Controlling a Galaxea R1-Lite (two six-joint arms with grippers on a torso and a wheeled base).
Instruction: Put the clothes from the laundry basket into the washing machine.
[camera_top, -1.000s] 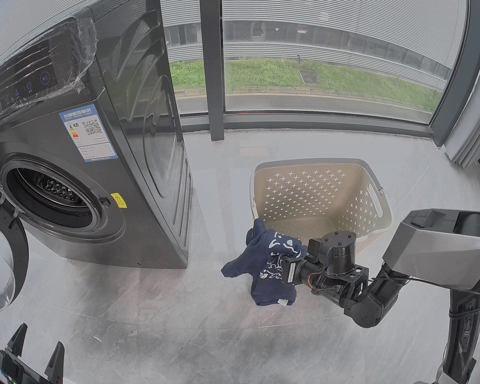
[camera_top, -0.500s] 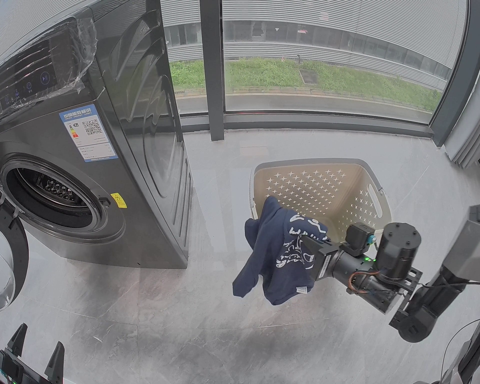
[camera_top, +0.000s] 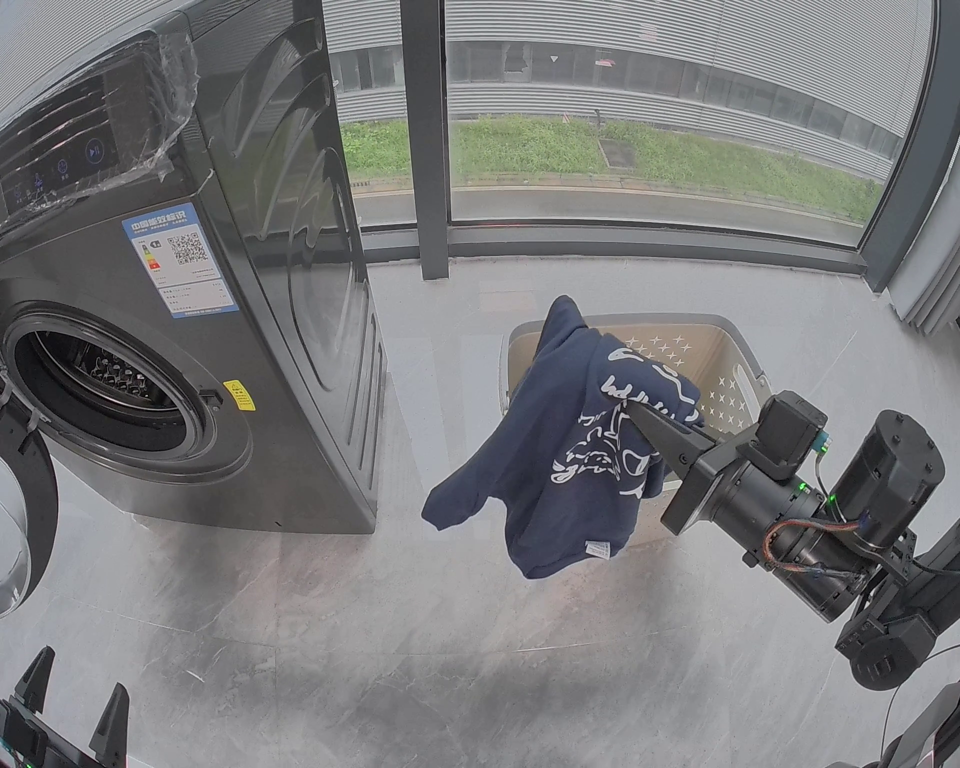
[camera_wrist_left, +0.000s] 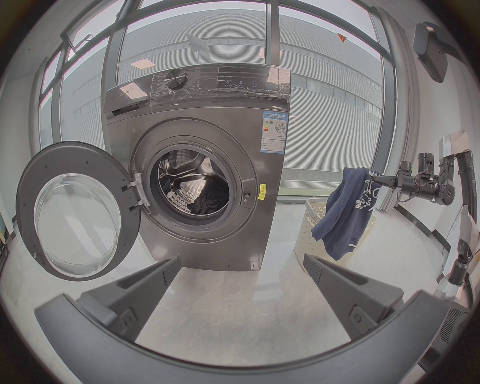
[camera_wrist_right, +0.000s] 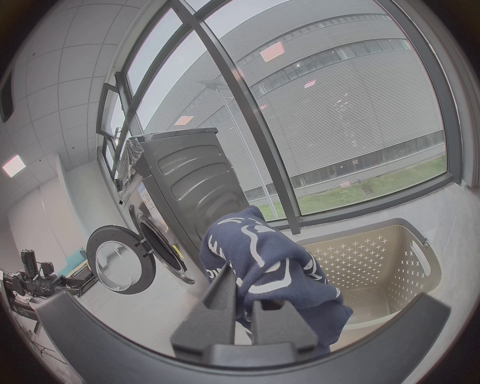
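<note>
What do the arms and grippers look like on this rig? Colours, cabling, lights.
Both matte black. Right gripper: long tapered wedge fingers on a cylindrical wrist, boxy camera module on top, round motor housing behind, looped orange cable, small green lights. Left gripper: same dark wedge fingers with screw holes near their bases.

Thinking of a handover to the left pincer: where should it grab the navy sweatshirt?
Probably the navy sweatshirt's loose sleeve, coming from the washing machine's side: it dangles free there, clear of the right pincer shut on the upper fabric.

Print on the washing machine (camera_top: 310, 330) label (camera_top: 180, 260) is unreadable
</note>
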